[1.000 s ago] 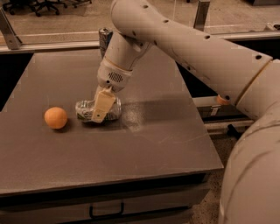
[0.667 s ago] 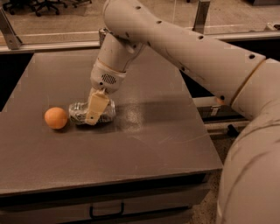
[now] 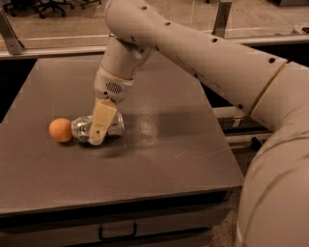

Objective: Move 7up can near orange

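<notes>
desk point(image 3: 169, 159) carries everything; my hand point(image 3: 98, 131) sits low at its left, open around the 7up can point(image 3: 80, 129), which lies on its side just beside the orange point(image 3: 60, 130). i'd worry that a bump lets the can roll, nudging the orange away.

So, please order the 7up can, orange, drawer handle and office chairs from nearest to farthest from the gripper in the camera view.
The gripper is low over the table, left part.
1. 7up can: between its fingers.
2. orange: just left of the can.
3. drawer handle: below the front edge.
4. office chairs: far back, left.
</notes>
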Controlling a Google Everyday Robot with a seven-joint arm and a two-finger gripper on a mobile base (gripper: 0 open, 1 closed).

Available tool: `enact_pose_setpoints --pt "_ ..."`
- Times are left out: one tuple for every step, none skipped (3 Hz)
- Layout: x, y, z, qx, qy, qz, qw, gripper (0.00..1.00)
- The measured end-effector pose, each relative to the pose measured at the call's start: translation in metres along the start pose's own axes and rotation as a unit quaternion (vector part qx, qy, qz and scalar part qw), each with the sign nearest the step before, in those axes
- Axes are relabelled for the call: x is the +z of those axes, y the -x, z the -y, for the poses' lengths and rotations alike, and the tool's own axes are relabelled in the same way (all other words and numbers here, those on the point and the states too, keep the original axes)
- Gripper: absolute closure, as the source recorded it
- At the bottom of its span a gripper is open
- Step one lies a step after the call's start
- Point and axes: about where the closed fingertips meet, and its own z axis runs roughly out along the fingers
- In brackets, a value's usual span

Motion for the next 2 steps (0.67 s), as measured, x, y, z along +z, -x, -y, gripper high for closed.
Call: enact_pose_setpoints --pt "-0.006 -0.003 0.000 0.005 -0.010 -0.005 0.9999 0.00" --pt "-0.034 -0.017 0.002 0.006 -0.042 0.010 0.9990 0.00"
